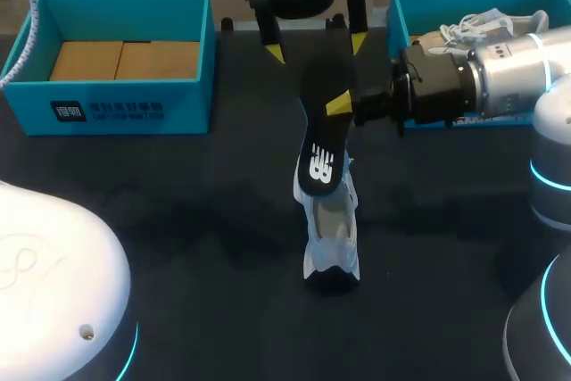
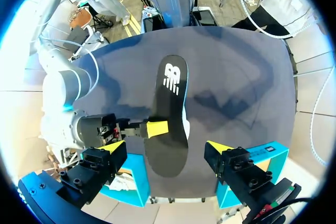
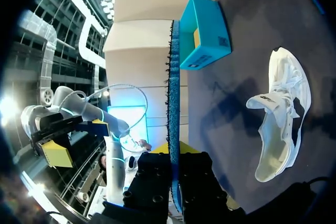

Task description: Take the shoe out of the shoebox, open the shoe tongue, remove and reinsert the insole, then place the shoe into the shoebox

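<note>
My right gripper (image 1: pixel 340 105) is shut on a black insole (image 1: pixel 318 136) with a white logo, holding it by one side above the table. Under the insole's lower end a white and grey shoe (image 1: pixel 331 231) lies on the dark table. My left gripper (image 1: pixel 318 47) hangs open at the far middle, its yellow fingertips (image 1: pixel 276 53) on either side of the insole's far end without touching it. In the left wrist view the insole (image 2: pixel 169 114) lies between my open fingers (image 2: pixel 217 148). The right wrist view shows the insole (image 3: pixel 173 93) edge-on and the shoe (image 3: pixel 281 121) beside it.
A teal shoebox (image 1: pixel 116 109) with brown cardboard inside stands at the far left. A second teal shoebox (image 1: pixel 399 15) at the far right holds a white shoe (image 1: pixel 486 24) behind my right arm. My arms' white bases fill the near corners.
</note>
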Available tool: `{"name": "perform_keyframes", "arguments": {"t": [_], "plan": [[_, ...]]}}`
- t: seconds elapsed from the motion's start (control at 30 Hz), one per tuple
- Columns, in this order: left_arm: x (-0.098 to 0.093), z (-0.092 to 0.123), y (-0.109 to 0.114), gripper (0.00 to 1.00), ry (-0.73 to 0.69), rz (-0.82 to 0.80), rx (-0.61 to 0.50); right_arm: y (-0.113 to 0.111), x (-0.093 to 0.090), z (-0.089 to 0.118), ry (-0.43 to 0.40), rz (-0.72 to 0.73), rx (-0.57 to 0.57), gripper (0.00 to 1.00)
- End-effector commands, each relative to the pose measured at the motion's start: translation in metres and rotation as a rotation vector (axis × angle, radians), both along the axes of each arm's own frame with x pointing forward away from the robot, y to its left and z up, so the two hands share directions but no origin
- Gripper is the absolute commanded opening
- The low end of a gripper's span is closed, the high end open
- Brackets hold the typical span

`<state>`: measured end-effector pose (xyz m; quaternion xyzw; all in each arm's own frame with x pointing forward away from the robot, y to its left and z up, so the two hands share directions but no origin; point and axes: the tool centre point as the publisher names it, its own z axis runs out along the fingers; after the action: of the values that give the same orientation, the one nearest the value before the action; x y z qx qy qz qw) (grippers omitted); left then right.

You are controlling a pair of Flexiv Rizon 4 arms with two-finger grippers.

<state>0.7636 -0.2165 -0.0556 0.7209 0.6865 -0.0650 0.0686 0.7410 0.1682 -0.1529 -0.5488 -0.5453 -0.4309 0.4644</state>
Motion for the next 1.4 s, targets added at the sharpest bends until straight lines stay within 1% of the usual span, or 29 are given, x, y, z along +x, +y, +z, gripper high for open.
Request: {"name": "perform_keyframes", "arguments": {"t": [0.03,0.13,0.23,0.53,0.6,0.9,1.03,1.27,1.4], "plan": [[0.0,0.0,0.0,1.0,-0.001,0.0,0.001,0.002,0.0,0.0,0.0,-0.003,-0.002,0.0],[0.0,0.001,0.001,1.0,0.001,-0.005,-0.016,0.002,0.0,0.0,0.0,-0.003,-0.002,0.0],[0.002,0.005,0.008,1.0,0.015,-0.013,-0.092,0.002,0.0,0.0,0.0,-0.003,-0.002,0.0],[0.007,0.007,0.023,1.0,0.057,-0.013,-0.252,0.002,0.0,0.0,0.0,-0.003,-0.002,0.0],[0.007,0.007,0.026,1.0,0.063,-0.017,-0.308,0.002,0.0,0.0,0.0,-0.003,-0.002,0.0],[0.011,0.002,0.034,1.0,0.105,-0.04,-0.492,0.002,0.0,0.0,0.0,-0.003,-0.002,0.0],[0.012,0.001,0.037,1.0,0.112,-0.077,-0.604,0.002,0.0,0.0,0.0,-0.003,-0.002,0.0],[0.013,-0.007,0.038,1.0,0.132,-0.082,-0.666,0.002,0.0,0.0,0.0,-0.003,-0.002,0.0],[0.012,-0.014,0.039,1.0,0.157,-0.08,-0.666,0.002,0.0,0.0,0.0,-0.003,-0.002,0.0]]}}
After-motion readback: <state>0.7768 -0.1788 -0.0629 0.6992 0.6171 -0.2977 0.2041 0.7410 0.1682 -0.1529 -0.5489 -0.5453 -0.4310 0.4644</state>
